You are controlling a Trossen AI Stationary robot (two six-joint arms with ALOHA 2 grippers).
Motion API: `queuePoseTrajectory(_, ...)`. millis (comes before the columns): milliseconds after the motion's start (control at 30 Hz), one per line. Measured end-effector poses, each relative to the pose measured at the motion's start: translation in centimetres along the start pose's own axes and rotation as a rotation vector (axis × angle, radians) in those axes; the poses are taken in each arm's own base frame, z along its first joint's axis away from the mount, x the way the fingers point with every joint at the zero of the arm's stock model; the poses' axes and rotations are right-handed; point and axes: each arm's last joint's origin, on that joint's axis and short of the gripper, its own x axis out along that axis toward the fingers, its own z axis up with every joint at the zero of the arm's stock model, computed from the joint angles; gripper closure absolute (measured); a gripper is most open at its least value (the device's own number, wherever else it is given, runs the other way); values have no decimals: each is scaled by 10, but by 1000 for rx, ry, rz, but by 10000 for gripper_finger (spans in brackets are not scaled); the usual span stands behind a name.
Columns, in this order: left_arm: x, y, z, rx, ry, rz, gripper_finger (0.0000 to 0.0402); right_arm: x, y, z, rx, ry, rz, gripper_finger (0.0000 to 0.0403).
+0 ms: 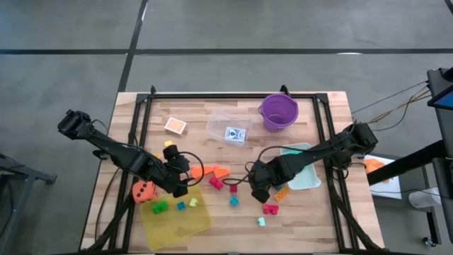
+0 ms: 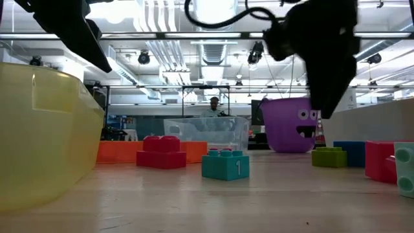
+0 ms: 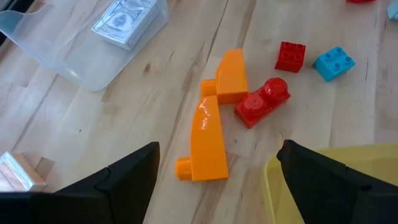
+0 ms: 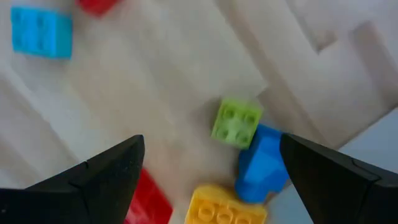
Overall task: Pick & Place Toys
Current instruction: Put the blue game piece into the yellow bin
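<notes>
My left gripper (image 1: 180,178) hangs open above the table, between the yellow tray (image 1: 202,219) and two orange wedges (image 3: 209,143). A red brick (image 3: 262,101), a small red brick (image 3: 290,56) and a blue brick (image 3: 333,63) lie past the wedges. My right gripper (image 1: 260,190) hangs open over a green brick (image 4: 236,123), a blue brick (image 4: 264,165) and a yellow brick (image 4: 227,208); its fingers stand wide on either side of them, touching none. An orange die (image 1: 144,191) lies just outside the tray and small bricks (image 1: 159,207) lie in it.
A clear tub (image 1: 219,120) holding a card pack (image 1: 236,134) and a purple bucket (image 1: 279,111) stand at the far side. Another card pack (image 1: 175,126) lies far left. A pale teal tray (image 1: 304,177) is under the right arm. Pink (image 1: 270,209) and mint (image 1: 261,222) bricks lie nearer.
</notes>
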Motion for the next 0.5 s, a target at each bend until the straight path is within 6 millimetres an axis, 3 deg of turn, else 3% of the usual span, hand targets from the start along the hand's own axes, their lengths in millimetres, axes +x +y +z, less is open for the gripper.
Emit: queuePoseTrajectory(500, 0, 0, 0, 1, 1, 0, 76, 23, -19, -16, 50, 119, -93, 33)
